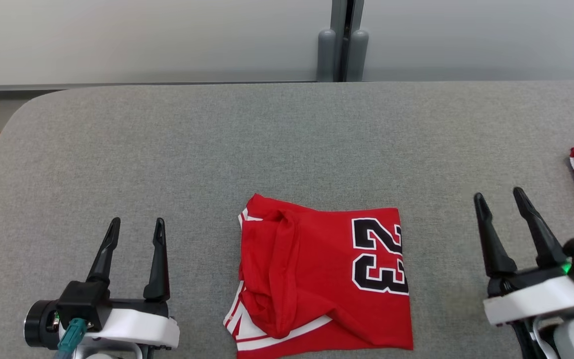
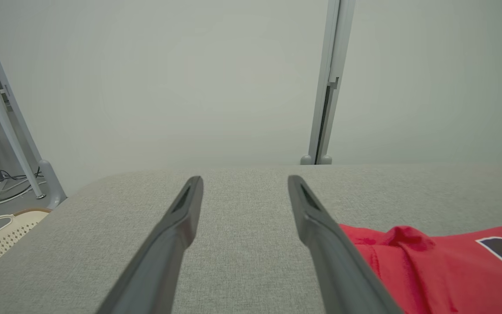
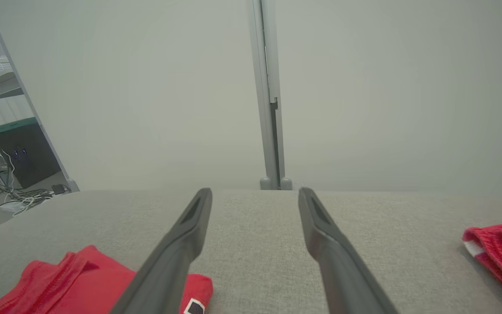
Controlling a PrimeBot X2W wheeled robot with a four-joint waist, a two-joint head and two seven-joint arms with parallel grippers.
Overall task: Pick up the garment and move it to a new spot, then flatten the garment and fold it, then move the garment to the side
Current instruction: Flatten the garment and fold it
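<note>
1. Looking down from the head camera, I am seeing the folded red garment [image 1: 324, 279] lying at the near middle of the grey table [image 1: 167, 149]. It is sitting between the left gripper [image 1: 137, 223] and the right gripper [image 1: 499, 194], both spread wide, empty and apart from it.
2. Along the left wrist, the fingers [image 2: 177, 226] are framing bare table, with the garment lying to their right.
3. Along the right wrist, the garment is lying at lower left and a second red cloth [image 3: 499, 248] at far right. I am judging the side move to be next: pinching all layers at one edge and sliding low should keep the fold intact.
</note>
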